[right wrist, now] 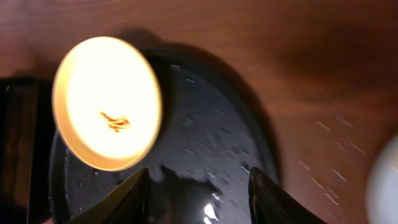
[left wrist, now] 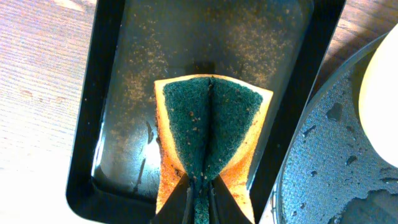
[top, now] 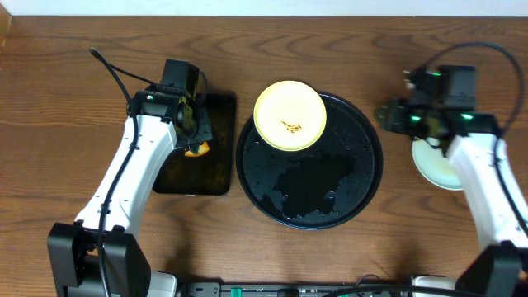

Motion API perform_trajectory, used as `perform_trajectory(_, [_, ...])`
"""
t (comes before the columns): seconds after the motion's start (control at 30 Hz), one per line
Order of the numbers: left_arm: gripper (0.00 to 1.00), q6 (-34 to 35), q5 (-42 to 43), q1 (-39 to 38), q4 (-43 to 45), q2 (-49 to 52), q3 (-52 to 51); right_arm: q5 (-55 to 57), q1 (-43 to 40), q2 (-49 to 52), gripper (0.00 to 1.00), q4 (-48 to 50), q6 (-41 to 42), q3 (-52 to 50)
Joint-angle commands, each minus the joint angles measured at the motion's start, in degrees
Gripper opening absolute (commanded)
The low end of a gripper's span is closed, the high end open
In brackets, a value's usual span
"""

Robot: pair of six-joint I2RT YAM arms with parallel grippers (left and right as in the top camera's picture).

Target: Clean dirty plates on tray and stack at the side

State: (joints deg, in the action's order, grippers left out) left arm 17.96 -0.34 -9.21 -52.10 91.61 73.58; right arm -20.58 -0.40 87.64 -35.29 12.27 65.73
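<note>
HIDDEN OR UNCLEAR
- left hand (left wrist: 200, 190): clamped on a folded sponge (left wrist: 208, 124), green face outward and orange edges showing. Only the fingertips in wrist view, the rest cut off at the bottom edge. Buried under its own wrist from overhead, with just an orange corner of sponge peeking out.
- right hand (right wrist: 199, 174): spread open, nothing between the fingers, finger bases cut off at the bottom edge. Fingers hidden under the wrist from overhead.
- pale plate (top: 435, 165): on the table (top: 82, 49) directly beneath the right hand's arm and largely covered by it. Single or stacked, cannot tell. A mere blur at the far right edge in right wrist view.
- yellow plate (top: 289, 115): left of the right hand, well apart from it, on the round tray (top: 363, 177). Brown smear (top: 290, 126) near the centre. Washed out by glare in right wrist view.

EDGES AND ROOM
- small tray (left wrist: 112, 93): rectangular, under the left hand. Sponge touching its floor or hanging above, cannot tell. Right rim just beside the round tray's rim.
- yellow plate lapping over the round tray's far-left rim. Wet black floor bare on the side nearer the right hand.
- strip of wood between the round tray's rim and the pale plate, below the right hand.
</note>
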Motion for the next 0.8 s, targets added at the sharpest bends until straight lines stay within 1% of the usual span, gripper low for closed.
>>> perform_trajectory(0.0, [0.08,-0.52,-0.11,0.2,-0.13,-1.01,-0.61,1.44,5.44,4.24,0.49,3.78,-1.18,0.94])
perform_trajectory(0.13, [0.09,-0.52,-0.11,0.2,-0.11,-1.01,-0.61,4.55,10.58,9.86,0.47,9.55,-1.16,0.94])
perform_trajectory(0.27, [0.08,-0.52,-0.11,0.2,-0.13,-1.01,-0.61,4.94,14.1,15.72,0.47,15.76,-0.96,0.94])
perform_trajectory(0.33, [0.08,-0.52,-0.11,0.2,-0.13,-0.98,-0.61,5.42,15.3,18.32,0.45,18.32,-0.85,0.94])
perform_trajectory(0.43, [0.09,-0.52,-0.11,0.2,-0.13,-1.01,-0.61,8.37,16.35,21.53,0.44,21.07,2.84,0.94])
perform_trajectory(0.5, [0.08,-0.52,-0.11,0.2,-0.13,-1.01,-0.61,8.33,16.63,23.12,0.42,22.51,4.33,0.94])
perform_trajectory(0.53, [0.09,-0.52,-0.11,0.2,-0.13,-0.98,-0.61,8.33,16.68,23.85,0.4,22.8,5.44,0.94])
perform_trajectory(0.6, [0.08,-0.52,-0.11,0.2,-0.13,-0.98,-0.61,8.28,16.68,24.81,0.31,22.4,6.19,0.94])
perform_trajectory(0.63, [0.08,-0.52,-0.11,0.2,-0.13,-1.01,-0.61,8.13,16.68,24.96,0.26,22.01,6.16,0.94])
perform_trajectory(0.73, [0.09,-0.52,-0.11,0.2,-0.13,-1.01,-0.61,8.13,16.68,24.87,0.05,18.75,6.14,0.94])
perform_trajectory(0.77, [0.08,-0.52,-0.11,0.2,-0.13,-1.01,-0.61,8.13,16.65,24.63,0.01,17.44,6.14,0.96])
